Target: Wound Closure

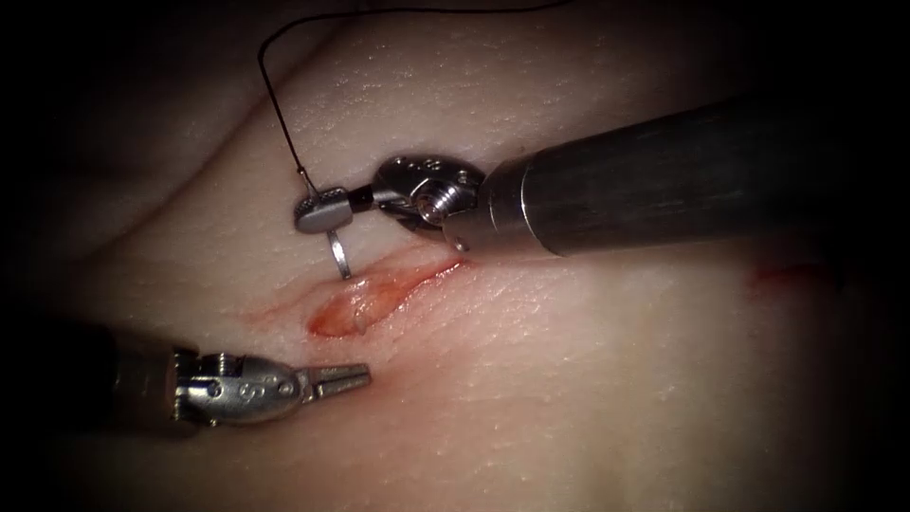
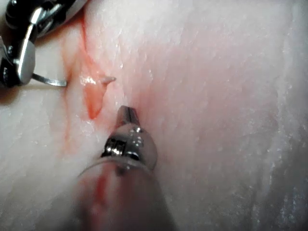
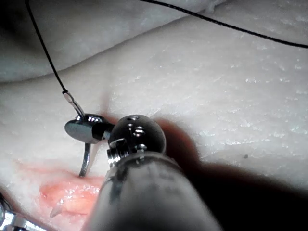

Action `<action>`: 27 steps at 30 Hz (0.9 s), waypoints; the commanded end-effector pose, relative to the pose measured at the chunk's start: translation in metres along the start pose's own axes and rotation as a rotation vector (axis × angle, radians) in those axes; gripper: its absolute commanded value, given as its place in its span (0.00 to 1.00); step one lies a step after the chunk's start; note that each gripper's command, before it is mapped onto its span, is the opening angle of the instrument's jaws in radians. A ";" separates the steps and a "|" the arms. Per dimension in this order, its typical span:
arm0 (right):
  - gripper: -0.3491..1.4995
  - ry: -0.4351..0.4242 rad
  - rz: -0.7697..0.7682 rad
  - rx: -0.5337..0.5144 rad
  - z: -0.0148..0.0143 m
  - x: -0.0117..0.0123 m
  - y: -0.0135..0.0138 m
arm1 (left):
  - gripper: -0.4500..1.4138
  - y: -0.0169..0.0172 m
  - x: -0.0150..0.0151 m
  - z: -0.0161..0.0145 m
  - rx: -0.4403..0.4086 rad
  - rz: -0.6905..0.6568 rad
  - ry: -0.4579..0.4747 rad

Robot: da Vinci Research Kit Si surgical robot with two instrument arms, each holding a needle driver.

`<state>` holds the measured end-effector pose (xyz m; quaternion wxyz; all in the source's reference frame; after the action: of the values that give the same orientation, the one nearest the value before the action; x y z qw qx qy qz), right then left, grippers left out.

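Observation:
The cut [image 1: 365, 301] lies open and red in the tissue [image 1: 569, 379]. My right tool [image 1: 322, 212] is shut on the curved needle [image 1: 339, 256] close to its thread end. The needle's body runs down into the tissue just left of and above the cut, touching the surface there [image 3: 85, 161]. A small pale point [image 2: 108, 79] pokes up inside the cut; I cannot tell whether it is the needle's tip. Black thread [image 1: 275, 104] rises from the needle's tail and arcs away over the top. My left tool [image 1: 343, 381] sits below the cut, shut on nothing, its tip [image 2: 128, 114] beside the wound's edge.
A red smear [image 1: 787, 277] marks the tissue far to the right. A fold in the tissue [image 1: 209, 142] runs across the upper left. The right tool's thick shaft [image 1: 664, 180] crosses above the cut's right end.

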<state>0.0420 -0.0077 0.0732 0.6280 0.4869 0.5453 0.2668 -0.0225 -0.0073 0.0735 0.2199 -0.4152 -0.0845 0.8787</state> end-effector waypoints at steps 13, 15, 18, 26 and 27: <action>0.00 -0.013 0.038 0.011 0.0008 -0.0050 -0.0022 | 0.00 0.0006 -0.0005 0.0006 -0.005 0.000 0.000; 0.00 -0.011 0.043 0.013 0.0007 -0.0053 -0.0026 | 0.00 0.0006 -0.0005 0.0006 -0.005 -0.001 0.000; 0.00 -0.010 0.044 0.010 0.0006 -0.0054 -0.0030 | 0.00 0.0006 -0.0005 0.0006 -0.004 -0.001 0.000; 0.48 0.030 -0.082 -0.057 0.0001 -0.0030 -0.0015 | 0.00 0.0006 -0.0004 0.0007 -0.004 -0.001 -0.003; 0.61 0.036 -0.103 -0.074 0.0000 -0.0026 -0.0012 | 0.00 0.0006 -0.0004 0.0007 -0.004 -0.002 -0.003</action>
<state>0.0405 -0.0099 0.0725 0.6518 0.4210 0.5728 0.2644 -0.0225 -0.0072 0.0735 0.2193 -0.4145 -0.0851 0.8791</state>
